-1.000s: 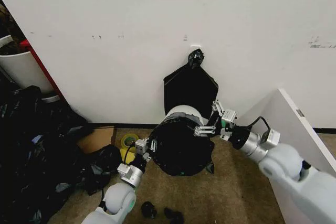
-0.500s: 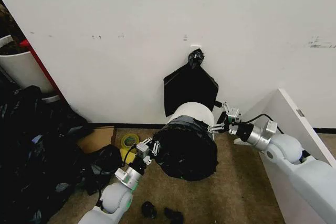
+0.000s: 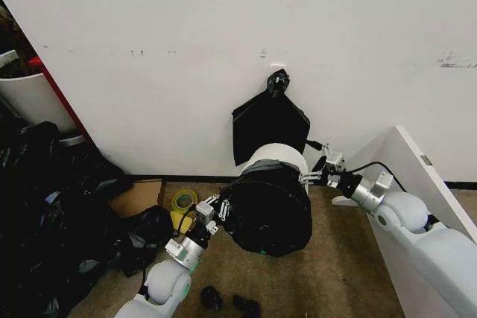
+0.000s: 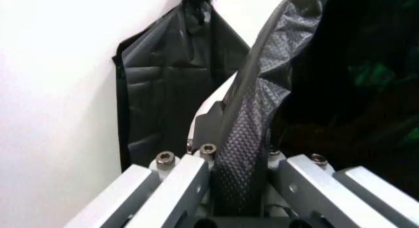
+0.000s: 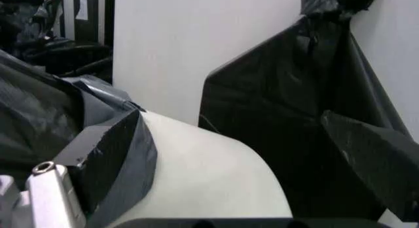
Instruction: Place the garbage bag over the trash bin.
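Here, crinkled glossy garbage bag sheathes the cream trash bin — mostly.

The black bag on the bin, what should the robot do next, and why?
Probably pull the garbage bag a little farther down the trash bin. Cream wall is bare near the wall, and only the left gripper pinches the bag's edge.

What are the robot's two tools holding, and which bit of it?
Only one holds the thin, crinkled black plastic garbage bag by its edge: the left tool pinches a fold on one side, the right tool is open on the opposite side beside the cream-white round bin.
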`<state>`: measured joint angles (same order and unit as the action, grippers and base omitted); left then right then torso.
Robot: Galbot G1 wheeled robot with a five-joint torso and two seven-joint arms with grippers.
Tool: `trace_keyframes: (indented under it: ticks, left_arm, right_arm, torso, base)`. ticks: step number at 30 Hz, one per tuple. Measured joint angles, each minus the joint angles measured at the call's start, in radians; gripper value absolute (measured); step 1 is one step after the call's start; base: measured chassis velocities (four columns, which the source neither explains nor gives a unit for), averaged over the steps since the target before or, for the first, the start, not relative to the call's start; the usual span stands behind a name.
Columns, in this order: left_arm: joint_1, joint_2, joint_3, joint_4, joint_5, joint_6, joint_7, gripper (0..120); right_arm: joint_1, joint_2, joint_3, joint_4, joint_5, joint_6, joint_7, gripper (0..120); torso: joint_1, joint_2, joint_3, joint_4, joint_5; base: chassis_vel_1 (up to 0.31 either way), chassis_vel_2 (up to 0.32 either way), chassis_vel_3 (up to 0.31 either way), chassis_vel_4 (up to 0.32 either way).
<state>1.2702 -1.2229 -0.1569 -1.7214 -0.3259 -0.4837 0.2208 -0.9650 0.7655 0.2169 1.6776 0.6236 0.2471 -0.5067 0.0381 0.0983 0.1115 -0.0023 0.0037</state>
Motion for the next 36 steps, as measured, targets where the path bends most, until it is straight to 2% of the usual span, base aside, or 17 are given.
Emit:
trace_keyframes:
  ticks: [5,8,9,10,12,13,17,20,21,24,28,33,36]
  left_arm:
    - [-0.001,-0.007,-0.001,-0.005,-0.038,0.062,-0.072,1]
    - [-0.004,-0.013,0.004,-0.008,-0.081,0.143,-0.142,1]
    - [-0.006,-0.018,0.010,-0.018,-0.126,0.216,-0.204,1]
    - [-0.007,-0.021,0.012,-0.026,-0.151,0.248,-0.235,1]
    - [-0.014,-0.031,0.013,-0.060,-0.243,0.354,-0.346,1]
    - [-0.014,-0.031,0.013,-0.060,-0.243,0.354,-0.346,1]
    - [-0.033,-0.051,-0.021,-0.150,-0.486,0.577,-0.565,1]
    - [-0.055,-0.067,-0.085,-0.190,-0.692,0.724,-0.701,1]
    - [-0.055,-0.067,-0.085,-0.190,-0.692,0.724,-0.701,1]
    - [-0.081,-0.087,-0.176,-0.201,-0.917,0.821,-0.829,1]
    - [-0.093,-0.108,-0.280,-0.210,-1.104,0.886,-0.912,1]
    - [-0.091,-0.111,-0.340,-0.229,-1.191,0.913,-0.937,1]
    - [-0.083,-0.110,-0.351,-0.245,-1.202,0.919,-0.937,1]
  right_arm:
    - [-0.015,0.014,0.000,0.028,0.115,0.050,-0.041,100]
    - [-0.027,0.034,-0.001,0.068,0.221,0.085,-0.044,100]
    - [-0.045,0.052,-0.004,0.123,0.283,0.096,0.014,100]
    - [-0.053,0.058,-0.006,0.145,0.294,0.099,0.043,100]
    - [-0.090,0.081,-0.016,0.230,0.263,0.091,0.193,100]
    - [-0.090,0.081,-0.016,0.230,0.263,0.091,0.193,100]
    - [-0.180,0.097,-0.047,0.334,0.081,0.007,0.439,100]
    - [-0.239,0.104,-0.060,0.370,0.007,-0.018,0.480,100]
    - [-0.239,0.104,-0.060,0.370,0.007,-0.018,0.480,100]
    - [-0.271,0.115,-0.065,0.373,-0.040,-0.015,0.480,100]
    - [-0.298,0.130,-0.069,0.368,-0.125,-0.031,0.557,100]
    - [-0.321,0.134,-0.067,0.344,-0.217,-0.057,0.591,100]
    - [-0.328,0.139,-0.070,0.312,-0.253,-0.056,0.585,100]
  torso:
    - [0.000,0.000,0.000,0.0000,-0.0001]
    - [0.000,0.000,0.000,0.0001,-0.0003]
    - [0.000,0.000,0.000,0.0001,-0.0002]
    - [0.000,0.000,0.000,0.0002,-0.0003]
    - [0.000,0.000,0.000,0.0001,-0.0006]
    - [0.000,0.000,0.000,0.0001,-0.0006]
    - [0.000,0.000,0.000,-0.0001,0.0000]
    - [0.000,0.000,0.000,-0.0002,-0.0003]
    - [0.000,0.000,0.000,-0.0002,-0.0003]
    - [0.000,0.000,0.000,0.0001,0.0000]
    - [0.000,0.000,0.000,0.0000,0.0001]
    - [0.000,0.000,0.000,0.0001,-0.0002]
    - [0.000,0.000,0.000,0.0000,-0.0002]
  base:
    - [0.000,0.000,0.000,0.000]
    - [0.000,0.000,0.000,0.000]
    - [0.000,0.000,0.000,0.000]
    - [0.000,0.000,0.000,0.000]
    - [0.000,0.000,0.000,0.000]
    - [0.000,0.000,0.000,0.000]
    - [0.000,0.000,0.000,0.000]
    - [0.000,0.000,0.000,0.000]
    - [0.000,0.000,0.000,0.000]
    - [0.000,0.000,0.000,0.000]
    - [0.000,0.000,0.000,0.000]
    - [0.000,0.000,0.000,0.000]
    - [0.000,0.000,0.000,0.000]
